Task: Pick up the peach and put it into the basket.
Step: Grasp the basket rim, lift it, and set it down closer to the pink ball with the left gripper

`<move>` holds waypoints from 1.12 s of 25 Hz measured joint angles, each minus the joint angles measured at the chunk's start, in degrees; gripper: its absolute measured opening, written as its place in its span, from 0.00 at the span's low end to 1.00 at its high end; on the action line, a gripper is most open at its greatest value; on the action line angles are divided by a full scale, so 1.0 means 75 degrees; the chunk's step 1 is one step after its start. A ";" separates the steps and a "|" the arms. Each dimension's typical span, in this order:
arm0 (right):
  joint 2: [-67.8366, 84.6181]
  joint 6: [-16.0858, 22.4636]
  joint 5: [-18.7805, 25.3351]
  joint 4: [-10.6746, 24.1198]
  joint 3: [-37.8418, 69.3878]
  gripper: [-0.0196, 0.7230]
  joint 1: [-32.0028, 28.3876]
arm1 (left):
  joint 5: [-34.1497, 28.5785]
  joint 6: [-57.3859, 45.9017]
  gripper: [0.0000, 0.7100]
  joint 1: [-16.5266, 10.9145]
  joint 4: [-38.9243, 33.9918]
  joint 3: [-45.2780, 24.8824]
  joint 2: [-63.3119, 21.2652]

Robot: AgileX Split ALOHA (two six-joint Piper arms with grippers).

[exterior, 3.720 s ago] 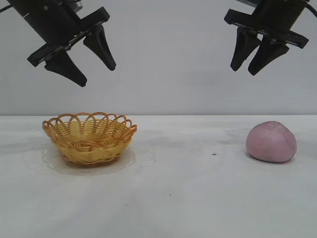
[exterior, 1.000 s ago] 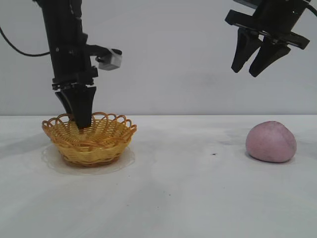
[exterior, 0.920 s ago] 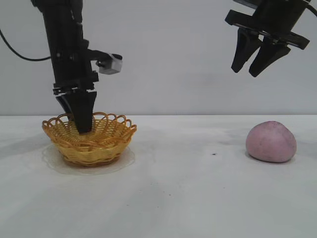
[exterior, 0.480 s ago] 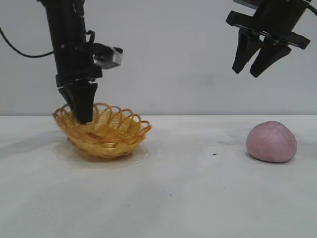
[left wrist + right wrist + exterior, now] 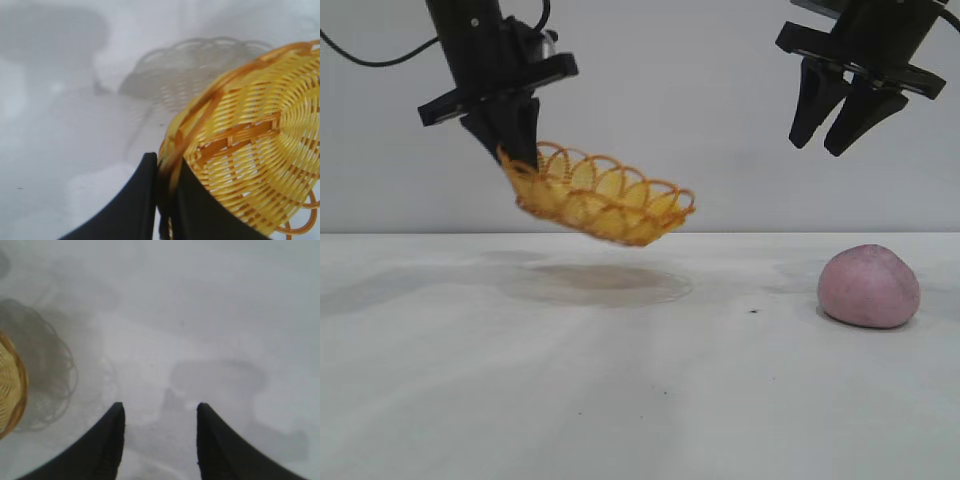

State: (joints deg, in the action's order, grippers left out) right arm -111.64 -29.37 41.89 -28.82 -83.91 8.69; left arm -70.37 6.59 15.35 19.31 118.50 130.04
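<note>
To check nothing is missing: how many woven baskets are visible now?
1. The yellow-orange woven wicker basket hangs tilted above the white table, its rim pinched by the left gripper. No others visible.

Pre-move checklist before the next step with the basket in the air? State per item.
1. Left gripper shut on basket rim: ok.
2. Basket clear of the table: ok, it hangs tilted, far side lower.
3. Basket level enough to take fruit: not ok.
4. Peach on the table, untouched, at the exterior view's right: ok.
5. Right gripper open, raised above the peach: ok.
6. Grip firm against slipping: cannot tell; the pinch is on the rim only.
</note>
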 joint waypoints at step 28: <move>0.0000 0.0000 -0.0154 -0.0012 0.0000 0.41 0.0000 | 0.4697 -0.0831 0.00 0.0796 0.2569 -0.6546 -0.2395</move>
State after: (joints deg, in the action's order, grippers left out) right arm -111.64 -29.37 40.73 -28.92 -83.91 8.69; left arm -35.14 0.36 21.31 38.58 69.40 112.07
